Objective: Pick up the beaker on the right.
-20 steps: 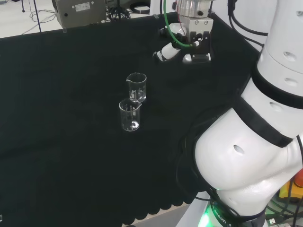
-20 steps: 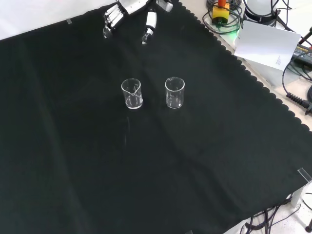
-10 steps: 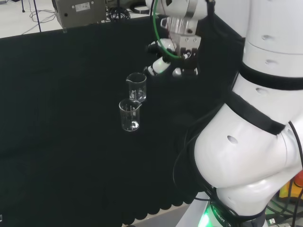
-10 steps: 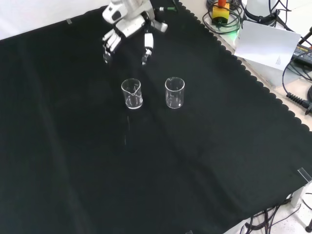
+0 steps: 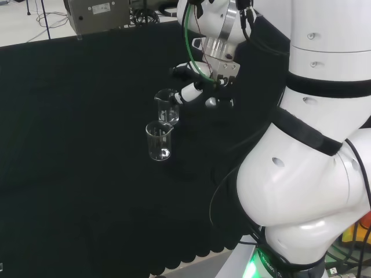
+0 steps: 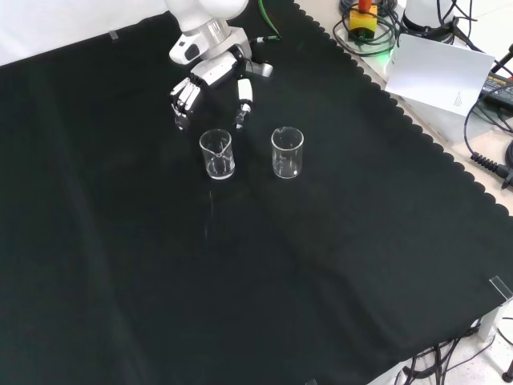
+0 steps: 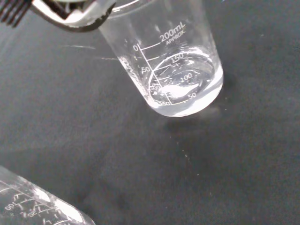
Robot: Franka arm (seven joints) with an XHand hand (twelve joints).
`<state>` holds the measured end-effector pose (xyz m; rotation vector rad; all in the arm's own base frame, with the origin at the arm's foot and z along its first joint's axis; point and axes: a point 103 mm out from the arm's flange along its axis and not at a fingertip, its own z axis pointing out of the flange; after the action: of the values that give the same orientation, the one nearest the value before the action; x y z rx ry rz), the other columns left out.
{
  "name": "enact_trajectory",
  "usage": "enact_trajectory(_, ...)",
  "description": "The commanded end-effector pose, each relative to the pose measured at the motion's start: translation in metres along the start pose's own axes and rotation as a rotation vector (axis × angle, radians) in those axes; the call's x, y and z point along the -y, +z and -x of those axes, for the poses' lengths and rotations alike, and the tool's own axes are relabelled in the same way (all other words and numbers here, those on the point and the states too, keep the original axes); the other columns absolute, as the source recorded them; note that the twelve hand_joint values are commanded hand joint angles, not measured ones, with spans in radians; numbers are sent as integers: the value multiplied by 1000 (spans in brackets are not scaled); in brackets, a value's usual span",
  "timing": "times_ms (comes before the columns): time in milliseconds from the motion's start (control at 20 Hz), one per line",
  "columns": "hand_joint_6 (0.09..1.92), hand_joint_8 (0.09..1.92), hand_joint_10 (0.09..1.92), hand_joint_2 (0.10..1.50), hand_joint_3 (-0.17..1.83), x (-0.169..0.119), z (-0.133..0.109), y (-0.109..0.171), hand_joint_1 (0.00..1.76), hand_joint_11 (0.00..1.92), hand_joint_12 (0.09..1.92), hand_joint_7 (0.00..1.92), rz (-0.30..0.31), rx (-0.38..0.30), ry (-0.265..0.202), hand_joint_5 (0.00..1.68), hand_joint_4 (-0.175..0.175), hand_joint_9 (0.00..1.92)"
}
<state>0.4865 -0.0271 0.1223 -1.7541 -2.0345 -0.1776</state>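
While hovering just above the left beaker (image 6: 216,154), fingers (image 6: 183,99) spread — holding nothing; right beaker (image 6: 287,151) apart

In the wrist view the near beaker (image 7: 173,65) loses its rim past the picture's edge, where a blurred white and dark part of the hand (image 7: 70,11) overlaps it; a second beaker (image 7: 33,204) shows as a cut-off corner of wall, part of its base in view, its mouth out of frame; in the head view the hand (image 5: 200,87) has its palm turned away, and whether a fingertip touches the farther beaker (image 5: 167,106) cannot be told; in the front view the arm (image 6: 200,12) is cut off by the picture's edge
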Motion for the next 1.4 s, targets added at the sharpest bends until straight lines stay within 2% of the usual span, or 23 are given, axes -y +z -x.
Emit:
enact_trajectory(50,87,658,667,590,543,-10,8,18,867,0,1265,212,13,-60,-61,458,-49,320)
enact_trajectory(400,87,661,656,516,610,-17,17,34,947,0,1261,217,35,-208,-112,414,-47,324)
enact_trajectory(650,87,667,647,491,659,-24,20,44,972,0,1279,236,25,-252,-128,442,-43,342)
enact_trajectory(1400,87,668,634,476,691,-38,14,67,970,0,1224,225,45,-378,-187,444,-41,334)
